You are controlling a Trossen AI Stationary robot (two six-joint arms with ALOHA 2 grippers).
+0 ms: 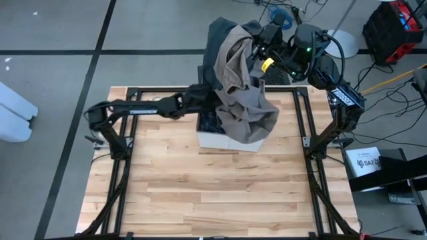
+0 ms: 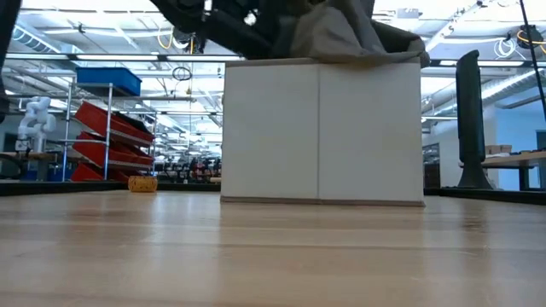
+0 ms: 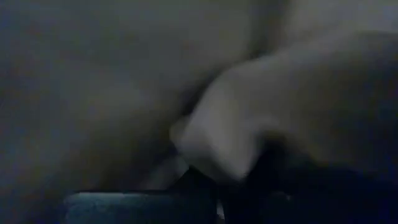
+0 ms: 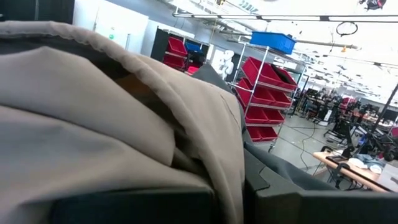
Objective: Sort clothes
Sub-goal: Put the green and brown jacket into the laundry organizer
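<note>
A khaki tan garment (image 1: 243, 93) hangs from my right gripper (image 1: 259, 53) above the table's far edge. Its lower part drapes over the white fabric box (image 1: 220, 140). A dark grey-green garment (image 1: 223, 33) is bunched up behind the khaki one at the gripper. My left arm (image 1: 167, 103) reaches from the table's left to the box, and its gripper is hidden under the khaki cloth. The left wrist view shows only dim cloth (image 3: 280, 112) close in front. The other garments are not clearly in view. My right gripper is shut on a bunched fold of the khaki garment (image 4: 227, 180), which passes between its two fingers and spills over them. The dark grey-green garment (image 4: 292, 180) lies against one finger. The khaki garment hangs slack below, its lower end on the box.
The box (image 2: 322, 128) stands at the middle of the table's far half, with something dark inside it (image 1: 210, 121). Black frame rails (image 1: 127, 153) run along the table's left and right sides. Bare wood (image 1: 220, 193) lies on the near half. Cables and cases lie on the floor beyond.
</note>
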